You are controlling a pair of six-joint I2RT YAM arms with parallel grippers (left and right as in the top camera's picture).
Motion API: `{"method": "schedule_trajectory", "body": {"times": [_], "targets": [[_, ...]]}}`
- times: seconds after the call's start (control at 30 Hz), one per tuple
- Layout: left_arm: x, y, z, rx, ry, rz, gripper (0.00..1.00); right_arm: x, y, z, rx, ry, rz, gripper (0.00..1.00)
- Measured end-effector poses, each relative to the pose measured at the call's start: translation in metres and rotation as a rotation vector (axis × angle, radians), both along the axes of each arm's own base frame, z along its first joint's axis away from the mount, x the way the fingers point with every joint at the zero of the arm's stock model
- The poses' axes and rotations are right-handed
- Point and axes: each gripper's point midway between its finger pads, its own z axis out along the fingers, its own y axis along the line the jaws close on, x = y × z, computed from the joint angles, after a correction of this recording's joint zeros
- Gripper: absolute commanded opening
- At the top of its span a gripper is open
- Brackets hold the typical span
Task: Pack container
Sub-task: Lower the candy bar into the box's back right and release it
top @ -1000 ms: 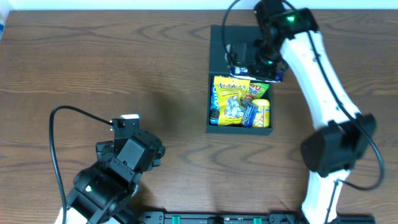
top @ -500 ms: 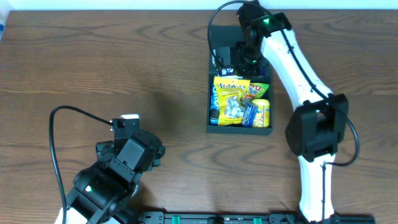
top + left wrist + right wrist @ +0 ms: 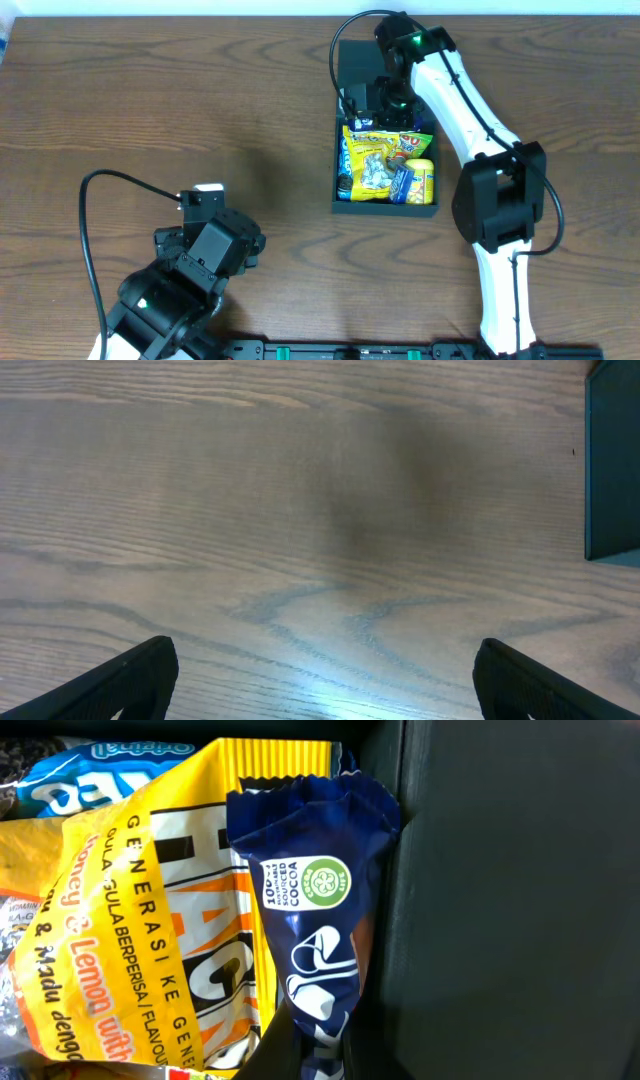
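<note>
Right hand (image 3: 368,112) (pinched shut on navy packet (image 3: 318,920)) low in the container (image 3: 386,209), far end.

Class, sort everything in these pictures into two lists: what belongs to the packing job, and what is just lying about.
Belongs to the job:
container
yellow snack packet inside it
dark blue packet, held by the right gripper, jaws shut

Just lying about:
table
left gripper, jaws open over bare wood
black cable beside it
</note>
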Motion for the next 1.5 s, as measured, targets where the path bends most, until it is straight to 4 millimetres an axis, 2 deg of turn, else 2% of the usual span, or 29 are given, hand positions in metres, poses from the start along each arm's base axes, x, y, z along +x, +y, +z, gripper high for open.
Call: {"method": "schedule_trajectory", "body": {"times": [0.37,0.47,0.53,0.6,0.63,0.67,0.73,0.93,1.1,1.2,1.23,1.3,1.5], "targets": [[0.0,0.0,0.0,0.0,0.001,0.0,0.95,-0.002,-0.006,-0.005,-0.084,0.0,-0.078,0.02],[0.0,0.0,0.0,0.0,0.001,0.0,0.95,-0.001,-0.006,-0.006,-0.087,-0.002,-0.083,0.19],[0.0,0.0,0.0,0.0,0.001,0.0,0.95,0.001,-0.006,-0.007,-0.089,-0.008,-0.092,0.39],[0.0,0.0,0.0,0.0,0.001,0.0,0.95,0.0,-0.007,-0.007,-0.094,-0.002,-0.105,0.45],[0.0,0.0,0.0,0.0,0.001,0.0,0.95,0.001,-0.007,-0.007,-0.095,-0.007,-0.108,0.59],[0.0,0.0,0.0,0.0,0.001,0.0,0.95,0.002,-0.007,-0.007,-0.095,-0.01,-0.115,0.69],[0.0,0.0,0.0,0.0,0.001,0.0,0.95,0.0,-0.007,-0.007,-0.096,-0.002,-0.122,0.99],[0.0,0.0,0.0,0.0,0.0,0.0,0.95,0.006,-0.007,-0.001,-0.091,-0.034,-0.129,0.99],[0.0,0.0,0.0,0.0,0.0,0.0,0.95,0.01,-0.007,0.055,-0.043,-0.151,-0.158,0.99],[0.0,0.0,0.0,0.0,0.0,0.0,0.95,0.006,-0.01,0.112,0.012,-0.256,-0.199,0.99],[0.0,0.0,0.0,0.0,0.0,0.0,0.95,0.002,-0.012,0.125,0.022,-0.274,-0.211,0.99],[0.0,0.0,0.0,0.0,0.0,0.0,0.95,-0.013,-0.018,0.144,0.026,-0.27,-0.237,0.99],[0.0,0.0,0.0,0.0,0.001,0.0,0.95,-0.057,-0.031,0.169,0.032,-0.217,-0.35,0.99]]}}
